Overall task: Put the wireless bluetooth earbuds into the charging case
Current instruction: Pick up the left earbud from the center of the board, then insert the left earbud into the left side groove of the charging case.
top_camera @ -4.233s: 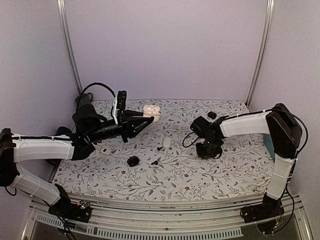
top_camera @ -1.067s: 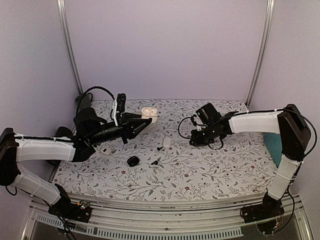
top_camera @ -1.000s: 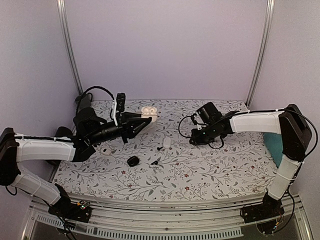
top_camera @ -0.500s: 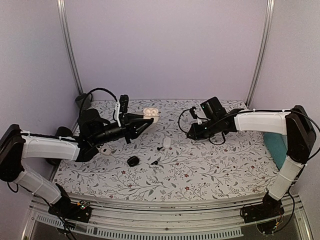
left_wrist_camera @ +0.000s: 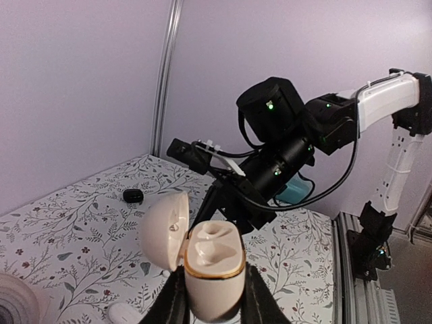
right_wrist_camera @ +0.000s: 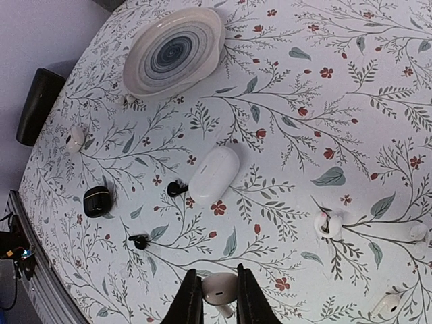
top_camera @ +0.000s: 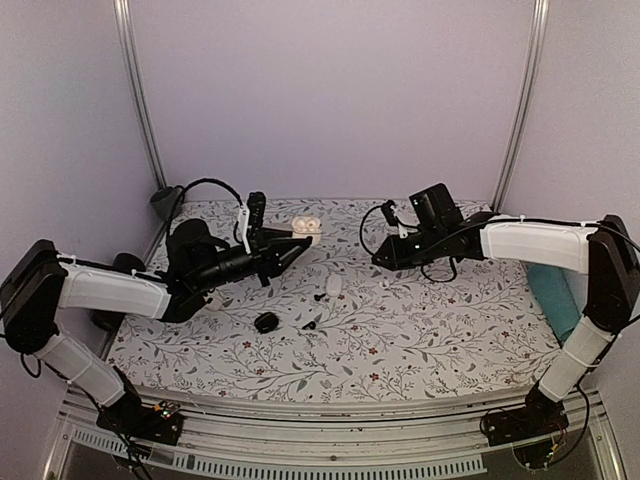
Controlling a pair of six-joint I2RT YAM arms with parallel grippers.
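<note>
My left gripper (left_wrist_camera: pixel 212 300) is shut on the body of a cream charging case (left_wrist_camera: pixel 214 266) with a gold rim. It holds the case upright above the table, lid (left_wrist_camera: pixel 163 228) open to the left, both wells empty. In the top view the case (top_camera: pixel 305 227) sits at the left gripper's (top_camera: pixel 296 242) tip. My right gripper (right_wrist_camera: pixel 220 297) is shut on a glossy white earbud (right_wrist_camera: pixel 221 287) and hangs above the table. In the top view the right gripper (top_camera: pixel 380 257) is a short way right of the case. Another white earbud (right_wrist_camera: pixel 330 223) lies on the cloth.
A closed white case (right_wrist_camera: pixel 214 175) lies mid-table (top_camera: pixel 334 285). Beside it are two black earbuds (right_wrist_camera: pixel 177 188) (right_wrist_camera: pixel 140 240) and a black case (right_wrist_camera: pixel 98 200). A ringed dish (right_wrist_camera: pixel 174 52) sits at the left. More small white bits (right_wrist_camera: pixel 388 304) lie at the right, and a teal object (top_camera: pixel 558 300) at the far right.
My right gripper has risen from the table and swung back and left toward the case. My left arm has pushed the open case a little to the right.
</note>
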